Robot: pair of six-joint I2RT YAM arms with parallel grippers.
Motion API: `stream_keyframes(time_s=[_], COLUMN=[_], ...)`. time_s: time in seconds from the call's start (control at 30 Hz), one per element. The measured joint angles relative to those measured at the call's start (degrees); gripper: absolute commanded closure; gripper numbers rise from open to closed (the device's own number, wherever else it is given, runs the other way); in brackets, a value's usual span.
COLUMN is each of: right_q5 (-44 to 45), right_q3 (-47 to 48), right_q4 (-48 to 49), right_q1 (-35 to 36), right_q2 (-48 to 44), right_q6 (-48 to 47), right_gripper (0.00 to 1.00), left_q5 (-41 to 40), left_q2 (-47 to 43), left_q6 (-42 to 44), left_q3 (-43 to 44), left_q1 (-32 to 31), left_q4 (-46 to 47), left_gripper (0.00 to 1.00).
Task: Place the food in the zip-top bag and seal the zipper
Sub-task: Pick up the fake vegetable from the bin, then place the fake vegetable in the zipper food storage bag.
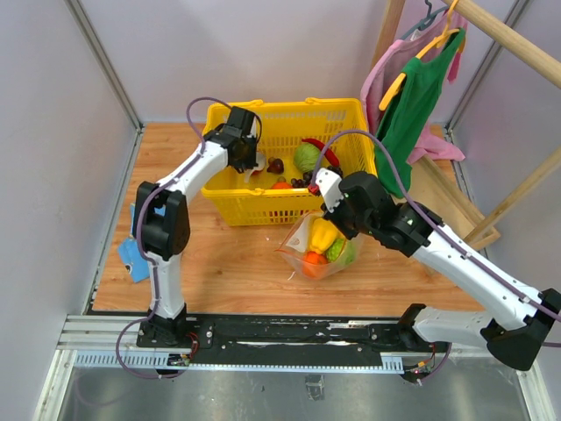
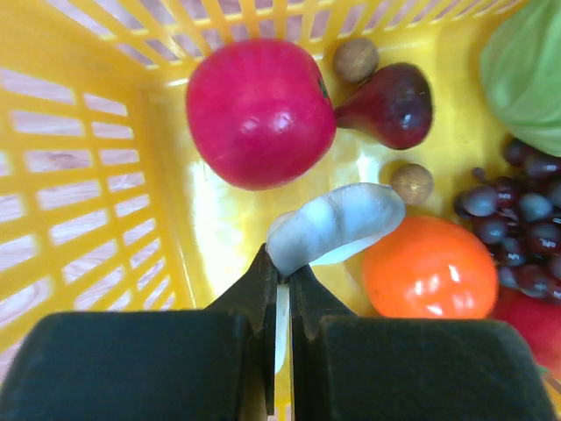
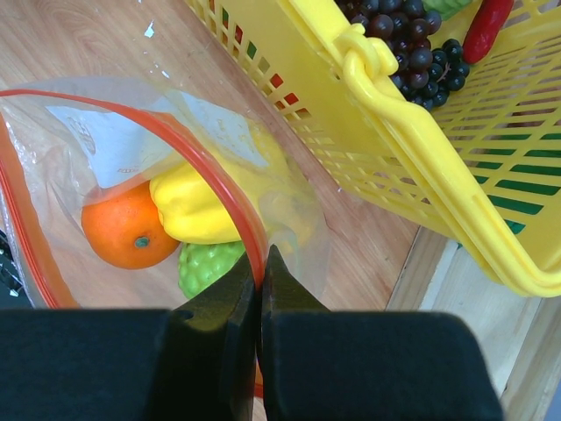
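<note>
The zip-top bag stands open on the wooden table in front of the yellow basket. It holds an orange, a yellow bell pepper and a green piece. My right gripper is shut on the zipper, the red-orange strip at the bag's mouth, and holds it up; it also shows in the top view. My left gripper is inside the basket, shut on a pale white toy food piece; in the top view it is at the basket's left side.
The basket also holds a red apple, a dark fig, purple grapes, an orange fruit, a green vegetable and a red chili. Clothes on a wooden rack stand at the right. A blue cloth lies at the left.
</note>
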Motion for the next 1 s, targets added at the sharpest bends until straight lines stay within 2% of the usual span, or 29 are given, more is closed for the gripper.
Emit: stream_keyframes(time_s=[0.4, 0.73, 1.0], right_q5=[0.9, 3.3, 4.3], right_q3=[1.1, 2.2, 3.1], right_q4=[0.1, 0.1, 0.3], right_q1=[0.0, 0.0, 0.0], right_q2=[2.0, 3.0, 4.4], right_q6=[3.0, 7.2, 10.9], right_gripper=[0.97, 0.98, 0.98], left_q5=[1.9, 3.4, 4.4], left_q2=[-18.8, -35.5, -43.7], left_q6=[0.4, -0.2, -0.5], left_q3=[-6.2, -16.8, -21.8], left_q1=[-0.9, -7.2, -13.1], left_q4=[-0.2, 1.3, 2.6], left_gripper=[1.0, 1.0, 1.0])
